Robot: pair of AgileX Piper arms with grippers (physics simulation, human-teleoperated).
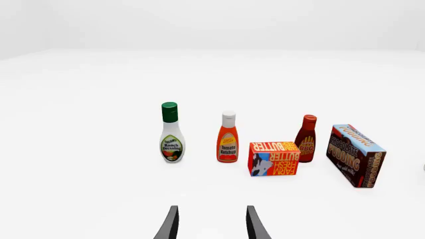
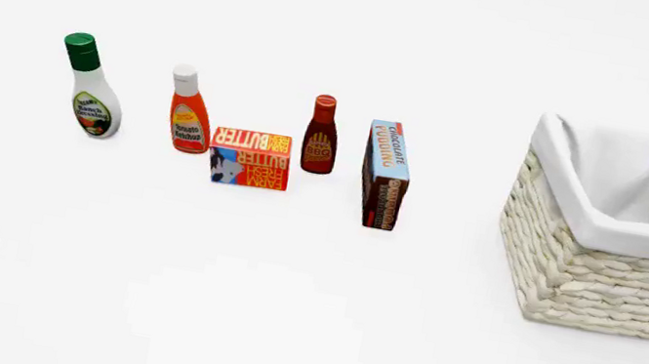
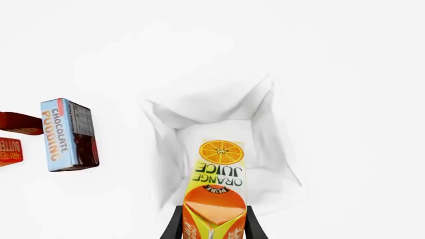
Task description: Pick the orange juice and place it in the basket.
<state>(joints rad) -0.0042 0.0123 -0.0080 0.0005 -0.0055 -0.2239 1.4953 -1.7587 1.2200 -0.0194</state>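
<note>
Right pincer (image 3: 214,226): closed on the orange juice (image 3: 216,186), one dark finger on each side of the carton near its gable top; in the front view it sits at the upper right edge of the picture, only partly in frame.
Orange juice: held clear of the worktop (image 2: 317,309), tilted, hanging from the right pincer above the basket (image 2: 606,274); in the right wrist view the carton's lower end points down into the basket's white-lined opening.
Basket: directly below the right pincer; cream wicker walls, white cloth folded over the rim.
Left pincer (image 1: 211,224): open, its two dark fingers apart with nothing between them; low at the near left corner in the front view.
Ahead of the left pincer: a row standing well apart from it, namely ranch dressing bottle (image 2: 91,87), ketchup bottle (image 2: 189,110), butter box (image 2: 249,159), BBQ sauce bottle (image 2: 320,136), chocolate pudding box (image 2: 385,173).
Chocolate pudding box: the row's nearest item to the basket, on end, apart from it.
</note>
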